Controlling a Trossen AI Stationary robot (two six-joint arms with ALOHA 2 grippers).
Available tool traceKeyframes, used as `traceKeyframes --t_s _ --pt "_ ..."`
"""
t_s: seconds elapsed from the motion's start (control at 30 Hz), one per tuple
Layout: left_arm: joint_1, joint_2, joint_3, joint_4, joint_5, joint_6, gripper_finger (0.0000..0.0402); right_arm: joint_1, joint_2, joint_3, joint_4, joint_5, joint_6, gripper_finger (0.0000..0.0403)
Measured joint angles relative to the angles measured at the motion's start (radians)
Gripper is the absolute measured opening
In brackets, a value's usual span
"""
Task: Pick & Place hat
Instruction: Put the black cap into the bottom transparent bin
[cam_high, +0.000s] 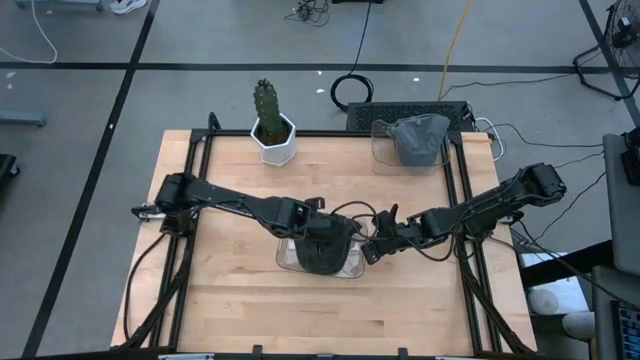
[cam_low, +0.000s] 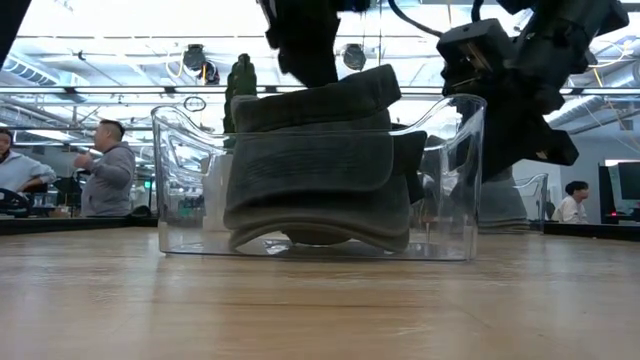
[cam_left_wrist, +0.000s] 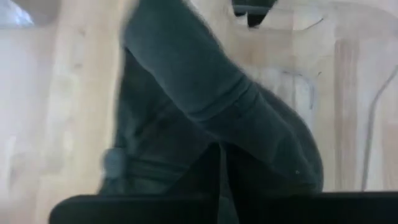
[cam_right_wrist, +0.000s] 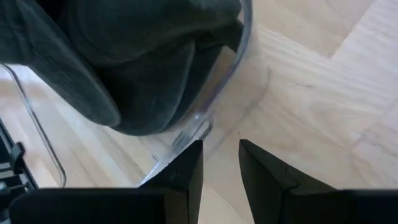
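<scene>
A dark grey hat (cam_high: 322, 256) sits in a clear plastic bin (cam_high: 288, 262) at the table's middle. In the low view the hat (cam_low: 320, 170) has its brim on the bin floor, and its crown (cam_low: 330, 95) rises above the rim. My left gripper (cam_high: 318, 236) comes down onto the crown; the hat (cam_left_wrist: 205, 106) fills its wrist view. My right gripper (cam_right_wrist: 221, 163) stands just outside the bin's right end (cam_right_wrist: 208, 118), low over the table, its fingers a narrow gap apart with bare wood between them. My left gripper comes from above, pointing down, onto the top of the hat's crown (cam_low: 318, 88). Its own body and the dark cloth hide the fingers, so the kind of hold does not show. The hat stands in the bin with its brim on the bin floor. My right gripper has one fingertip (cam_right_wrist: 189, 163) right at the bin's lower edge; I cannot tell whether it touches.
A second clear bin with a lighter grey hat (cam_high: 418, 140) stands at the far right edge. A cactus in a white pot (cam_high: 272, 128) stands at the far edge, left of centre. Bare wood lies on the near side of the bin. People show in the room behind.
</scene>
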Motion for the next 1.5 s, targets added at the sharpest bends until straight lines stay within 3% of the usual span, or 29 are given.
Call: traceKeyframes --t_s 0.27,0.6,0.93,1.5 --pt "-0.007 0.086 0.000 0.040 0.050 -0.035 0.0035 0.000 0.000 0.000 0.060 0.074 -0.001 0.0093" --pt "-0.024 0.095 0.000 0.067 0.041 -0.109 0.0035 -0.012 0.000 0.000 0.059 0.154 0.000 0.0093" --pt "-0.045 0.147 0.001 0.049 0.027 -0.161 0.0035 -0.046 -0.002 0.000 0.056 0.154 -0.025 0.0093" --pt "-0.018 -0.016 -0.001 -0.172 0.013 -0.178 0.0035 -0.046 -0.086 0.000 0.035 0.156 -0.056 0.0093"
